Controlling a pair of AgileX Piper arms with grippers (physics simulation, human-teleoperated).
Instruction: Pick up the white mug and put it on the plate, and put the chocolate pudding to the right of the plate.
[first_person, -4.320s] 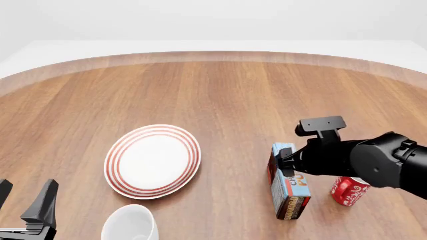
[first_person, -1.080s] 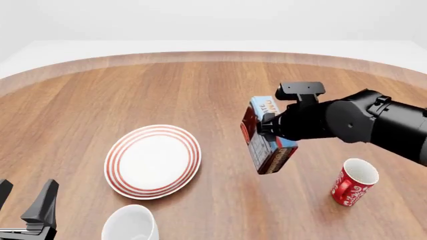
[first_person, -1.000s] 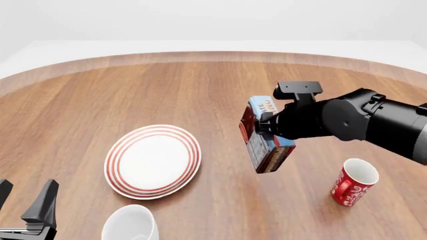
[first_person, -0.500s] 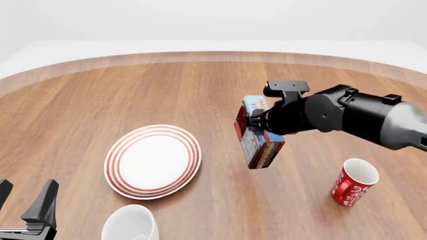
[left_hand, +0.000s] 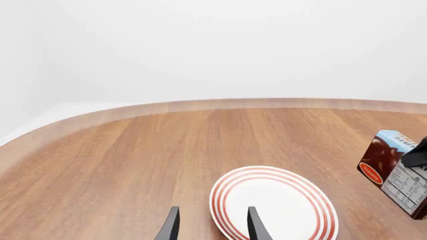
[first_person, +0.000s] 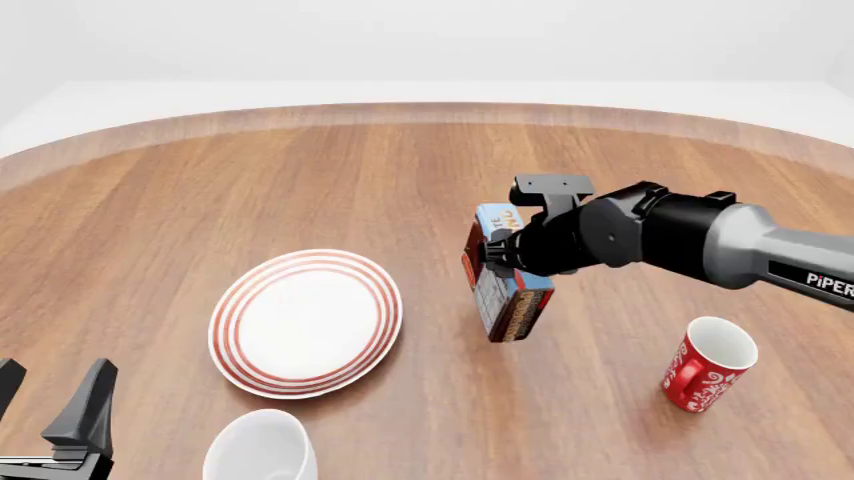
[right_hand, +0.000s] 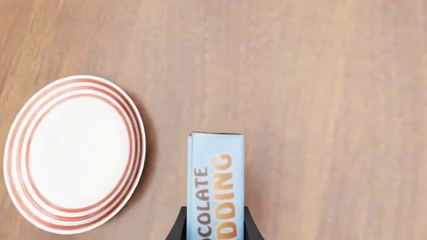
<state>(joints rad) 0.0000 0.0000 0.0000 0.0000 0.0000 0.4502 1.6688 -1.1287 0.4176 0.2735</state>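
The right arm was stretched in from the right, its tool (first_person: 511, 250) clamped on the chocolate pudding (first_person: 505, 283), which was held clear of the table (first_person: 400, 170), right of the plate (first_person: 306, 321) with bare wood between them. The left tool (first_person: 54, 425) rested low at the near left edge, fingers spread. The white mug (first_person: 260, 446) stood just before the plate; a red mug (first_person: 705, 363) stood well right.
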